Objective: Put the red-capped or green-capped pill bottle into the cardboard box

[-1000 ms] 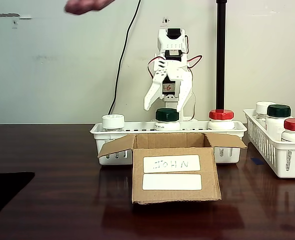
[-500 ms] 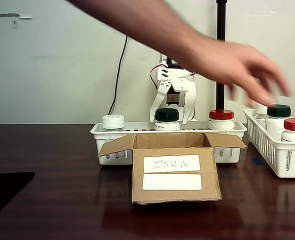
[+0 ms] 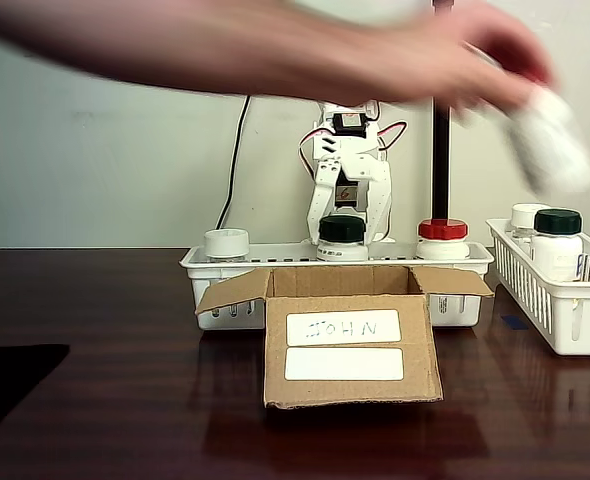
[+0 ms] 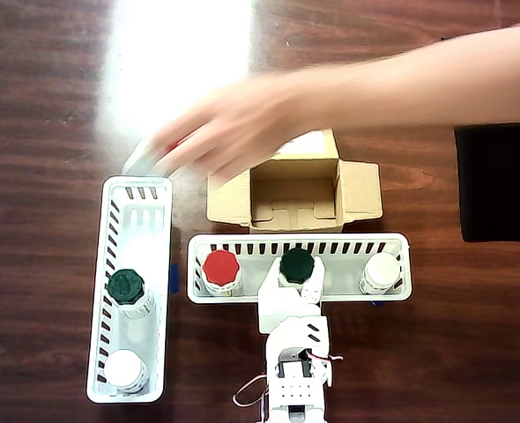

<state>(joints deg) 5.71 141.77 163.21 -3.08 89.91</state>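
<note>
Surface [image 3: 95, 400] is dark wood, glossy. Person's arm [image 3: 225, 55] reaches across the scene, blurred; the hand [image 3: 475, 60] holds a white pill bottle [image 3: 550, 150] with a red cap, lifted above the right-hand basket [image 3: 565, 320] in the fixed view. That basket holds a green-capped bottle [image 3: 557, 245] and a white-capped one [image 3: 527, 218] behind it.

Cardboard box [image 3: 350, 345] sits open at centre, flaps out, two white labels on its near face, upper one handwritten. Overhead view shows its inside [image 4: 293, 196] bare. Just behind it is the long white basket [image 3: 455, 300] with three bottles in a row: white-capped bottle [image 3: 226, 244] left, green-capped pill bottle [image 3: 342, 238] middle, red-capped pill bottle [image 3: 442, 238] right, as the fixed view has them.

White arm [image 3: 347, 160] stands behind that basket. End effector [image 3: 349, 222] is down over the green-capped pill bottle, fingers either side of its cap; overhead view [image 4: 297, 275] agrees. Can't tell whether the fingers actually press on it or just straddle it.
</note>
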